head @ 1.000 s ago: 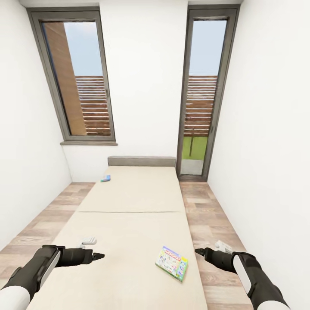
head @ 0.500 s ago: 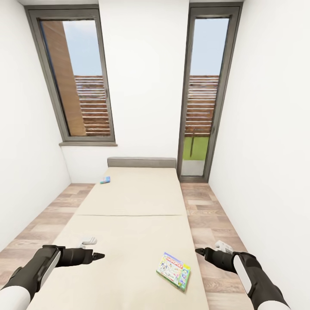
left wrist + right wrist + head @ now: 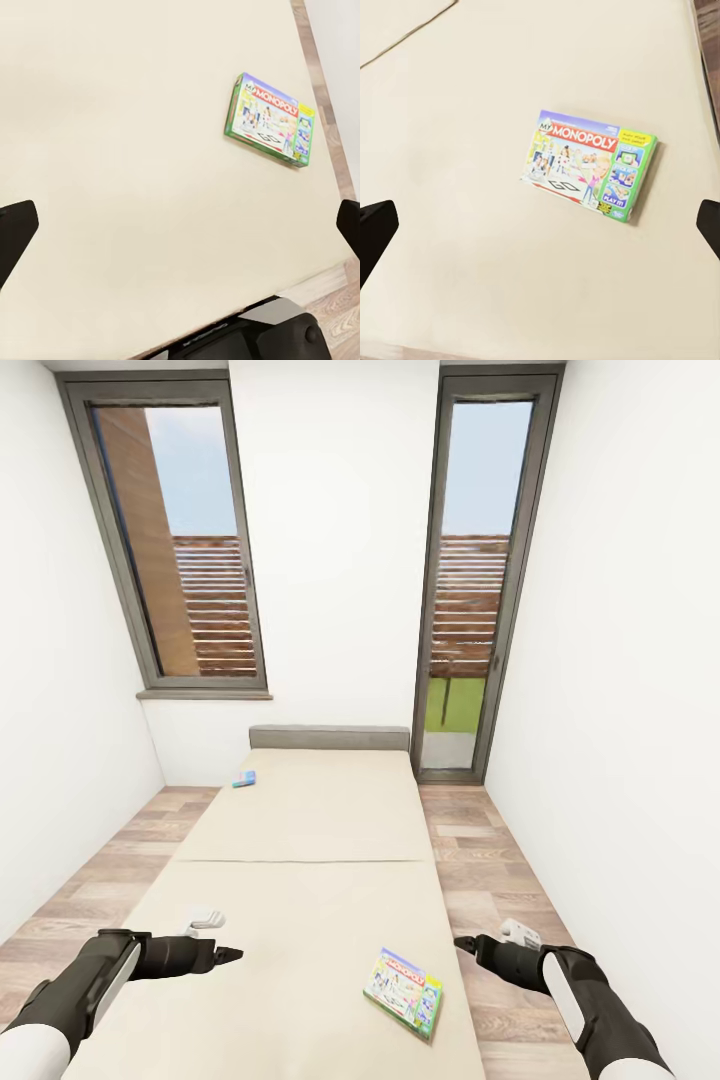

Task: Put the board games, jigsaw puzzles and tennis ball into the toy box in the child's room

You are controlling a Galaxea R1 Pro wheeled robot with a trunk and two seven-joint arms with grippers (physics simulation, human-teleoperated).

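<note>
The head view has crept a little closer to the bed [image 3: 300, 830] over the last second: the green-edged board game [image 3: 403, 980] now sits slightly lower and further right in the picture than it did, while the arms keep the same pose, so the shift reads as the base or head moving rather than the box. That game, lettered MONOPOLY, lies flat on the beige mattress near the bed's right edge and near end, just ahead of the right gripper [image 3: 462, 943] and apart from it. The right wrist view shows the box [image 3: 590, 166] square between the two dark fingertips, which stand wide apart at the frame's edges, so that gripper is spread and empty. The left gripper [image 3: 232, 954] hovers over the mattress on the other side; its wrist view likewise shows fingertips far apart with the box [image 3: 271, 118] off to one side, so it is spread too. A second, blue board game [image 3: 245, 776] lies far up the bed near the grey headboard [image 3: 329, 736], too small to read. The approach seems nearly done, and the right arm looks best placed to reach first.
</note>
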